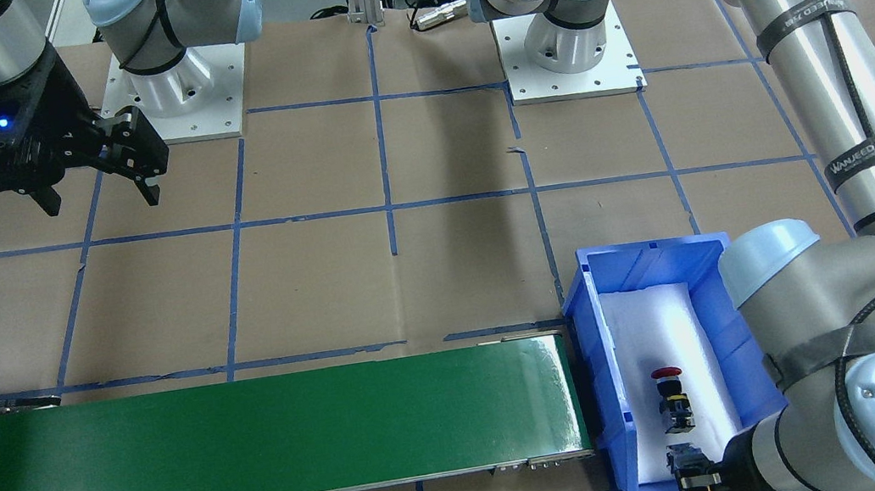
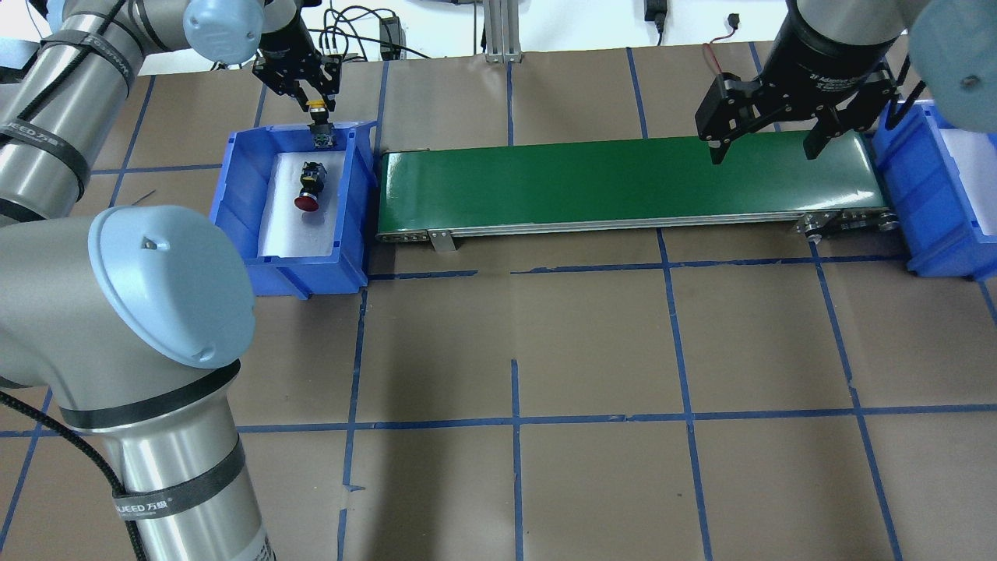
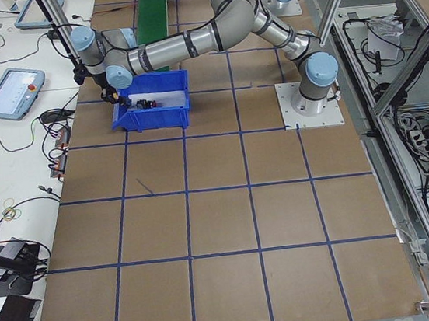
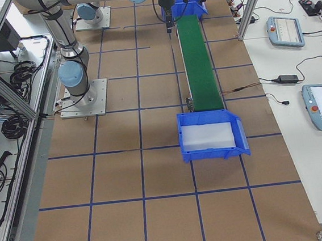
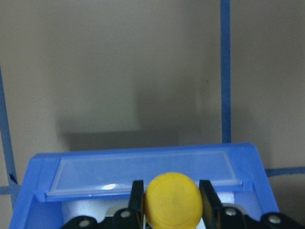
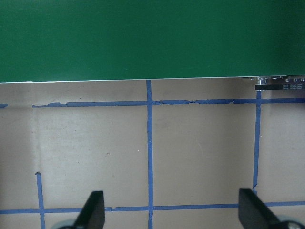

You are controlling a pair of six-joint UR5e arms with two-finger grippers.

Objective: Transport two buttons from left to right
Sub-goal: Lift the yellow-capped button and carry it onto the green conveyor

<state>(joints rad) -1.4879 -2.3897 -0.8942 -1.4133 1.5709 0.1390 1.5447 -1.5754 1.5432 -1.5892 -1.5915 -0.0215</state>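
Note:
My left gripper (image 2: 316,97) is shut on the yellow-capped button (image 2: 322,134) and holds it over the far wall of the left blue bin (image 2: 354,210). In the left wrist view the yellow cap (image 5: 172,200) sits between the two fingers (image 5: 137,193). The red-capped button (image 2: 307,188) lies on its side on the white pad inside that bin, and it also shows in the front-facing view (image 1: 671,397). My right gripper (image 2: 763,149) is open and empty, hanging above the table beside the conveyor. The right wrist view shows its fingers (image 6: 94,210) wide apart.
A green conveyor belt (image 2: 623,183) runs between the left bin and a second blue bin (image 2: 931,226) at the right, which holds a white pad and no parts. Brown table with blue tape lines lies all around. The left arm's elbow (image 2: 163,288) looms at front left.

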